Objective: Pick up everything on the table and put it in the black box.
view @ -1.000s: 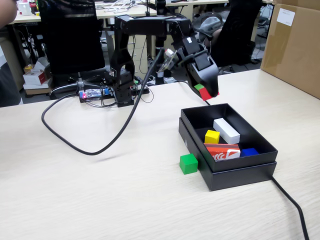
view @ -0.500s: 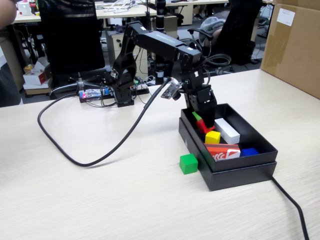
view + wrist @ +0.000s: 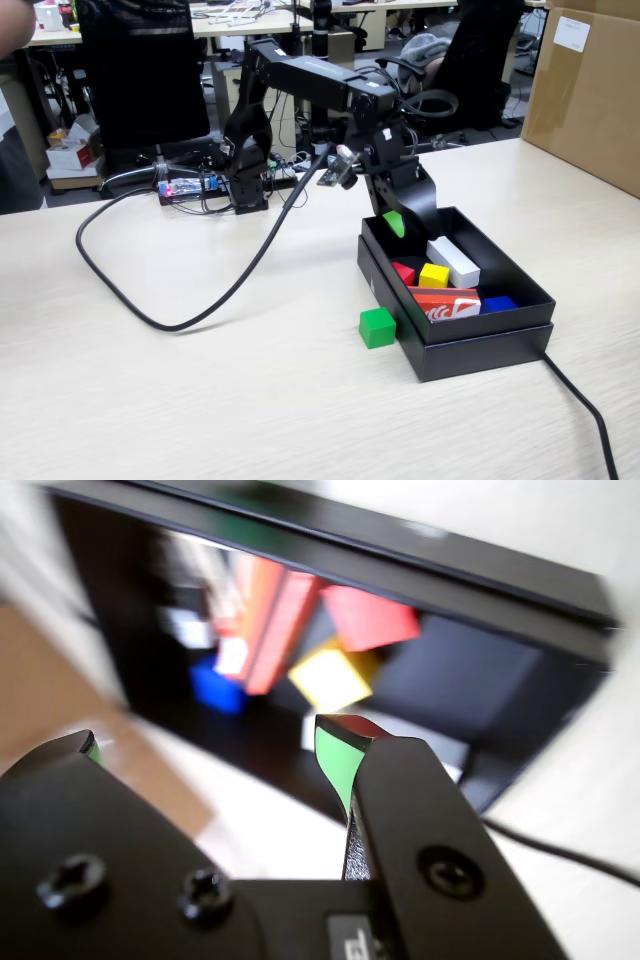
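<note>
The black box (image 3: 480, 345) stands on the table at the right. It holds a red cube (image 3: 404, 271), a yellow cube (image 3: 433, 275), a white block (image 3: 453, 261), an orange-red pack (image 3: 445, 303) and a blue cube (image 3: 497, 303). A green cube (image 3: 377, 327) sits on the table, touching or nearly touching the box's left wall. My gripper (image 3: 400, 225) hangs over the box's back left corner. In the wrist view the gripper (image 3: 212, 742) is open and empty, its green-padded jaws apart, looking into the box (image 3: 400, 540) at the yellow cube (image 3: 330, 677) and red cube (image 3: 370, 617).
A thick black cable (image 3: 180, 310) loops across the table left of the box. Another cable (image 3: 590, 420) runs from the box's front right corner. A cardboard carton (image 3: 585, 90) stands at the far right. A lit circuit board (image 3: 185, 187) lies beside the arm's base.
</note>
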You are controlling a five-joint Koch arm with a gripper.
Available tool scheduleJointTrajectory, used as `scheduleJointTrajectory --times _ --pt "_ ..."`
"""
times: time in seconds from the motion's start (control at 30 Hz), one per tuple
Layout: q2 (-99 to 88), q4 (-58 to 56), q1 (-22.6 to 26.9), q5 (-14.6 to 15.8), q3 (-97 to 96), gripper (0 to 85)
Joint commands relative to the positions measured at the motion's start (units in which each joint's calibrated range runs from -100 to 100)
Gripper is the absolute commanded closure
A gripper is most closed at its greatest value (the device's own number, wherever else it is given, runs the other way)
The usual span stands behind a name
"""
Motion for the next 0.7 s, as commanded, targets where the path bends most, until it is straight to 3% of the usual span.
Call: scheduleJointTrajectory --times 0.0,0.17,0.37,0.67 --pt "-7.54 0.34 -2.69 -1.07 8.62 41.5" --pt "-7.08 0.34 -6.45 -3.27 10.07 41.5" --pt "-6.39 0.34 -7.67 -6.11 -2.07 37.5" --pt "1.75 8.03 -7.08 -5.52 -9.6 36.6"
